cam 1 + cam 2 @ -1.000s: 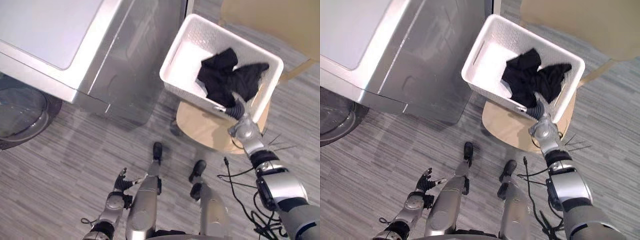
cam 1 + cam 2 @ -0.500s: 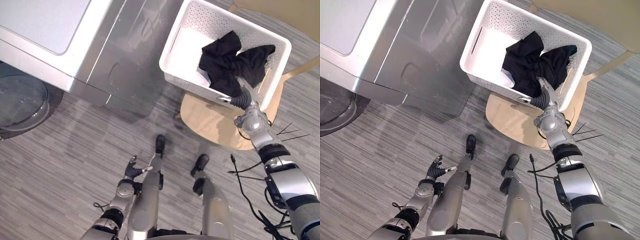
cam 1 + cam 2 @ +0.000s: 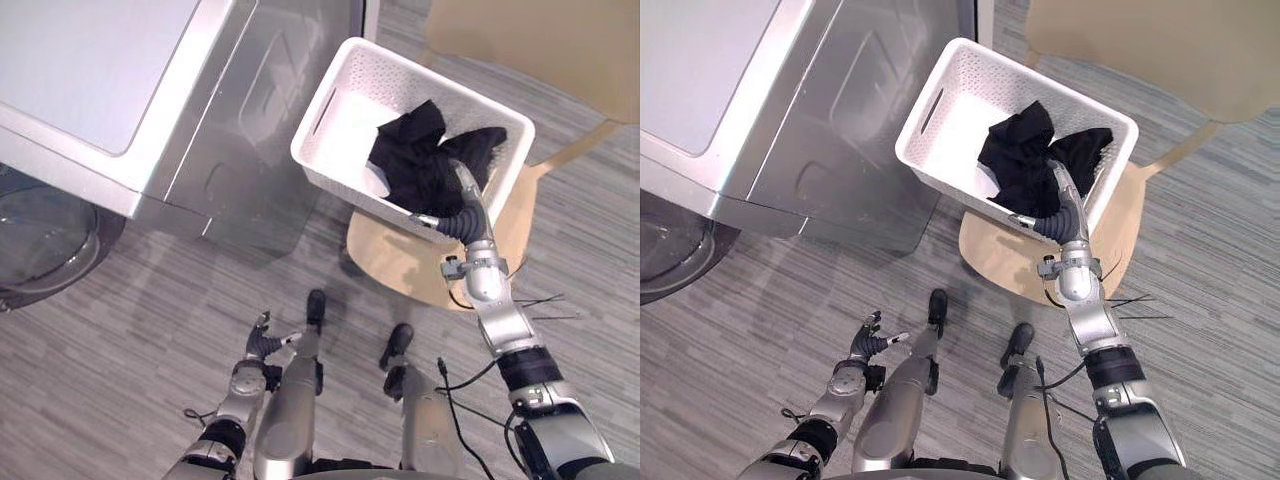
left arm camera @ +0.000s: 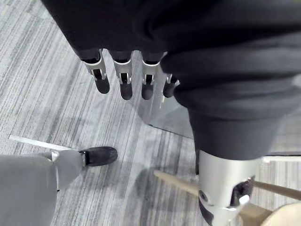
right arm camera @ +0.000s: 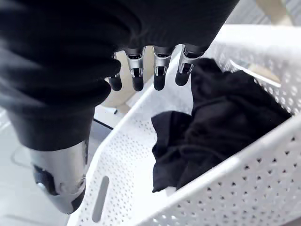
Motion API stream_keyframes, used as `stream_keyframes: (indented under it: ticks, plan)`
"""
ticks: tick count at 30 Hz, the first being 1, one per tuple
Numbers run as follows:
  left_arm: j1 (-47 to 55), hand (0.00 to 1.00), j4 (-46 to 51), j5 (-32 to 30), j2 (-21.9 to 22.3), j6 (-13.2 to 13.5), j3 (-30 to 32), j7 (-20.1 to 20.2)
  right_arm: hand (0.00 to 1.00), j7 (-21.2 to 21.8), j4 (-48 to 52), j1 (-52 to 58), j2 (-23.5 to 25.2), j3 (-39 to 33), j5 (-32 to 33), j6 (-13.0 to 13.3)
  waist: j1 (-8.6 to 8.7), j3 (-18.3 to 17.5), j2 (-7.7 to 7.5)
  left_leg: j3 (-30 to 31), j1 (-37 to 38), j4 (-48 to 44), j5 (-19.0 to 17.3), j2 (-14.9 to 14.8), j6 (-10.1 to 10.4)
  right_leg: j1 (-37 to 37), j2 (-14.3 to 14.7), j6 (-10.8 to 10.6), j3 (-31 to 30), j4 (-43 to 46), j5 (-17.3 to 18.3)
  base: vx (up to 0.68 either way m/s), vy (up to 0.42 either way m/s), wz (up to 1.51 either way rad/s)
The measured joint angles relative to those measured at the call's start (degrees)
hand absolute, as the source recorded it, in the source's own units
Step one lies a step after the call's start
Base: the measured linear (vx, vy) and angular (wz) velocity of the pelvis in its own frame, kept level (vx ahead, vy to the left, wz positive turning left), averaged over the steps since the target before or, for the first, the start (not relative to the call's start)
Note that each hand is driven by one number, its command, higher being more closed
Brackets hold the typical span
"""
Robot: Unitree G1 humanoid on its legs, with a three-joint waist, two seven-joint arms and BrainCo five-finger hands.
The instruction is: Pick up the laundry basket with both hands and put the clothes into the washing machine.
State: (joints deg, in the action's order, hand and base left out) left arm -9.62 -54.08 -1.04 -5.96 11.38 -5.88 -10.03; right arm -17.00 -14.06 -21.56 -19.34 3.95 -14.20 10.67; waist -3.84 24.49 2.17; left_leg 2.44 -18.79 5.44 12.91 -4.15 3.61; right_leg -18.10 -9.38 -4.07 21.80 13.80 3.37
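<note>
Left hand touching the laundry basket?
No: the left hand hangs low over the floor with straight fingers, well apart from the laundry basket.

A grey wood-grain floor (image 3: pixel 120 340) carries a silver washing machine (image 3: pixel 150 110) on the robot's left and, just beside it, a light wooden chair (image 3: pixel 400 255). On the chair sits a white perforated laundry basket (image 3: pixel 345 188), overhanging the chair toward the machine.

- The right arm is pointing forward, the right hand (image 3: pixel 468 196) holding its fingers (image 5: pixel 159 71) straight.
- The left hand (image 3: pixel 258 345) is hanging low, fingers (image 4: pixel 124 77) relaxed.
</note>
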Motion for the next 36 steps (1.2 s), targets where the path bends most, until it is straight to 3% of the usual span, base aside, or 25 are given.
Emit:
stream_keyframes:
  ticks: [6, 10, 15, 22, 27, 36]
  plan:
    - [2.39, 0.00, -0.21, -0.80, -0.75, -0.04, 1.69, 0.04, 0.00, 0.86, -1.52, -2.36, 0.75, 0.98, -0.10, 0.18, -0.23, -0.90, -1.57, -0.13, -0.51, 0.09, -0.39, -0.77, 0.54, -0.05, 0.95, -0.37, -0.06, -1.38, -0.39, -0.05, -0.039, -0.02]
    - [3.11, 0.00, -0.48, -0.80, -1.74, -0.22, 1.67, 0.00, 0.00, 0.79, -15.76, -14.63, -3.56, 4.79, -1.18, -0.49, -0.51, -1.00, -1.73, -0.08, -1.16, 0.09, -0.34, -0.89, 0.53, -0.08, 1.41, -0.29, -0.07, -2.96, -2.01, -0.02, -0.020, -0.05]
    - [2.78, 0.00, -0.32, -0.73, -2.90, 0.17, 1.45, -0.03, 0.00, 0.44, -32.59, -28.55, -8.80, 6.31, -2.19, -2.51, -3.18, -0.98, -1.69, 1.63, -2.84, 0.02, 0.15, -0.76, 0.56, -0.39, 1.54, 0.17, 1.56, -3.67, -2.84, 0.03, -0.036, 0.14]
    - [1.75, 0.00, -0.52, -0.55, -3.34, 0.28, 0.73, -0.12, 0.00, 0.60, -45.27, -36.97, -10.38, 8.75, -2.14, -4.56, -5.15, -0.88, -1.52, 4.23, -5.70, -0.02, 1.18, -0.24, 0.53, -1.81, 1.40, 0.22, 3.57, -3.65, -2.23, 0.07, -0.053, 0.19]
    - [-0.39, 0.00, -0.56, 0.54, -3.21, 0.48, -2.29, -0.13, 0.00, 2.42, -52.08, -39.61, -12.31, 13.25, -4.50, -5.03, -7.29, -0.27, -0.36, 6.16, -8.77, -0.03, 1.19, 0.14, 0.53, -4.21, 1.13, 0.01, 5.09, -3.05, -1.40, 0.04, -0.049, 0.13]
    - [-3.98, 0.00, -0.52, 2.67, -1.24, 0.58, -5.89, -0.02, 0.00, 7.19, -59.68, -39.12, -12.60, 16.17, -7.01, -7.20, -9.49, 0.95, 1.96, 8.75, -10.57, -0.06, 1.47, 1.28, 0.62, -5.34, -0.26, -0.30, 7.37, -0.81, 0.99, 0.04, -0.044, 0.17]
